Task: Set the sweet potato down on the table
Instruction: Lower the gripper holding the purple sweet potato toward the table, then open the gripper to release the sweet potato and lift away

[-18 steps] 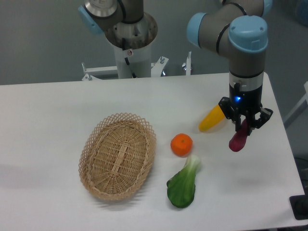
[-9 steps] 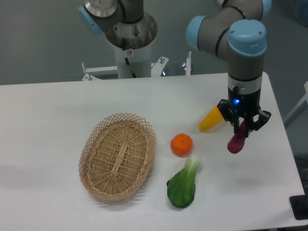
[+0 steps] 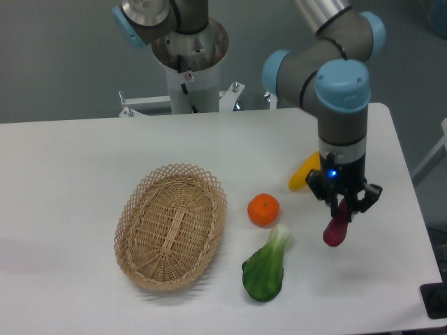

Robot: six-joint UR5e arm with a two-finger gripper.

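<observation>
Since the earlier frame we've seen the pincer (image 3: 343, 207) swing toward the front edge of the surface (image 3: 84, 153) and drop lower, carrying the sweet potato (image 3: 336, 229) with it. Right now the pincer is clamped on the upper end of the sweet potato, which hangs nose-down and slightly tilted near the right edge. We read that top-end grip as deliberate: it leaves the lower tip free to meet the surface first. That tip isn't touching yet; it is still well clear of the surface.

The drop spot sits well apart from the wicker basket (image 3: 171, 227) over toward the left, and clear of the orange (image 3: 263, 209) and the leafy green vegetable (image 3: 267, 265) just inboard. The yellow-orange vegetable (image 3: 304, 174) lies behind the arm, partly hidden by it.

We judge the task nearly done: what remains is a descent, then opening the pincer. The risk we see is the smooth, rounded sweet potato toppling and rolling toward the nearby right edge once let go.
</observation>
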